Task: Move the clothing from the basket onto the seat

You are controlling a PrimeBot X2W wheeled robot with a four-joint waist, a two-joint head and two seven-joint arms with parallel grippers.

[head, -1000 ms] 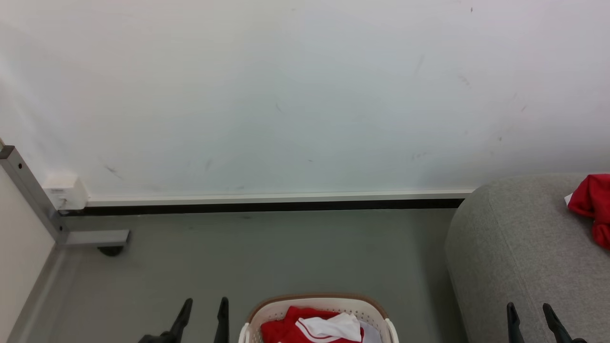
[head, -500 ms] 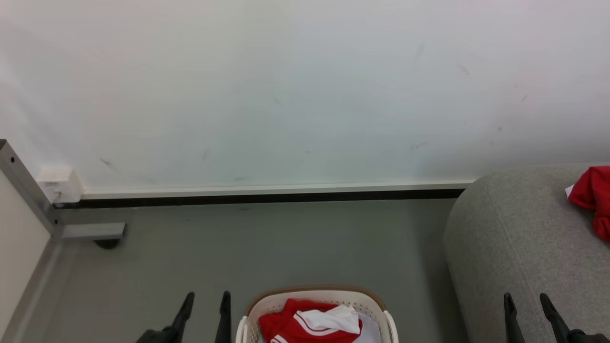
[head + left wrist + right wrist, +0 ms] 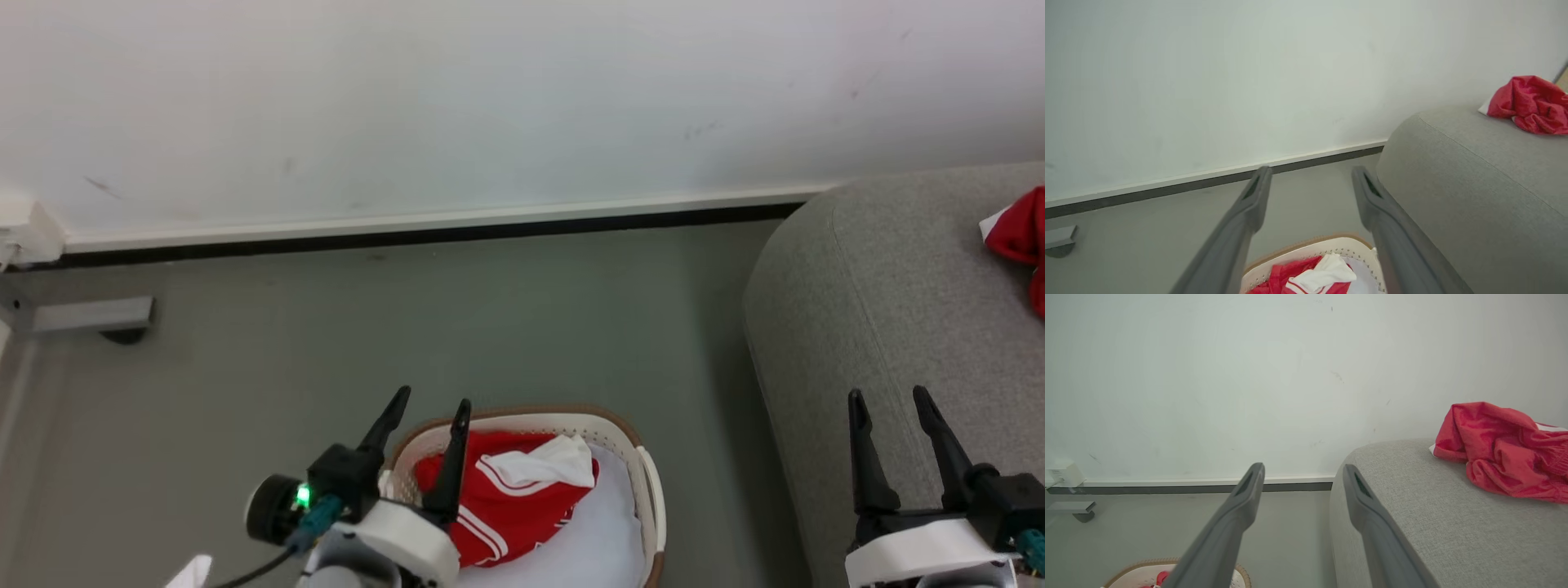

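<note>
- The basket [image 3: 630, 437] is set on the grey floor [image 3: 490, 327], near and about mid-scene; a brown rim band is seen above cream perforated walls.
- A red garment [image 3: 510, 514] with thin white stripes is heaped in the left part of the basket; a white panel is folded over its far side; a pale lining cloth [image 3: 596, 543] is seen under it to the right.
- The sofa [image 3: 882, 310] is placed to the right of the basket, apart from it; its far end is close to the wall [image 3: 490, 98].
- A second red garment [image 3: 1502, 457] is crumpled on the sofa, far and to the right; a white edge is shown beside it.
- The left gripper [image 3: 433, 397] is held released, its two fingers spread with nothing between them; in the head view it is seen across the basket's left rim; whether anything is touched cannot be told.
- The right gripper [image 3: 888, 392] is likewise released and empty; it is held at the sofa's near left part.
- A dark skirting strip [image 3: 408, 234] is run along the foot of the wall; a metal foot [image 3: 90, 314] is seen at far left.
</note>
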